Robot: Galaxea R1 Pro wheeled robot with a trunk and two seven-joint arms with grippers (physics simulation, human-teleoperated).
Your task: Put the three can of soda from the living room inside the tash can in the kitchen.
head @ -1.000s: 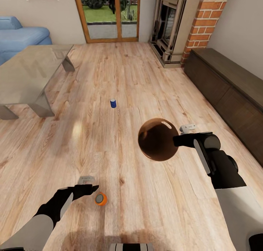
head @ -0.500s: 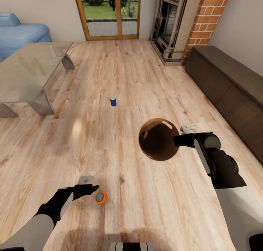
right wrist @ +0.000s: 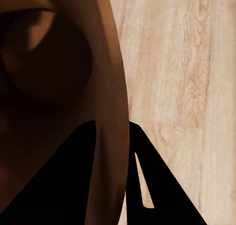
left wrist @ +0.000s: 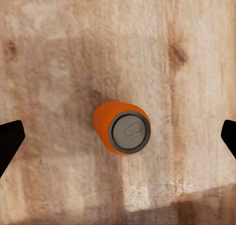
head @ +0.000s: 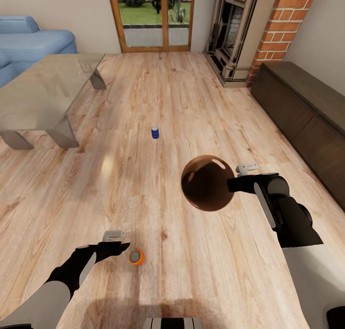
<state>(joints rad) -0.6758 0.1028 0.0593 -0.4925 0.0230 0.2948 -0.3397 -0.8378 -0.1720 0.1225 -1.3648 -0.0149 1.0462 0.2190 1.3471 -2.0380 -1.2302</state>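
The right gripper (head: 231, 183) has its jaws clamped on the rim of the trash can (head: 207, 182), one dark finger (right wrist: 64, 185) inside the wall and one outside, as the right wrist view shows. The can hangs above the floor (head: 167, 104), a round tapered bin seen mouth-on, its smooth coppery-brown inside glossy, with a pale slot cut-out near the rim.

The left gripper (head: 115, 240) hovers low over the floor with its jaws spread wide; in the left wrist view the two black fingertips (left wrist: 10, 139) sit at opposite sides, well apart from the orange soda can (left wrist: 122, 127) between them. That can stands upright on the planks, a short cylinder with a dull grey-silver top, just beside the left gripper in the head view (head: 136, 256), touched by neither finger.

A dark blue soda can (head: 155, 132) stands upright farther out, near the middle of the floor, well apart from both grippers. The floor is light wood plank with strong grain and knots.

Beyond lie a glass-topped coffee table (head: 43, 92) on grey legs, a light-blue sofa (head: 33, 39), wood-framed glass doors (head: 153, 15), a red-brick fireplace (head: 282, 22) and a long dark low cabinet (head: 306, 108) along the right wall.
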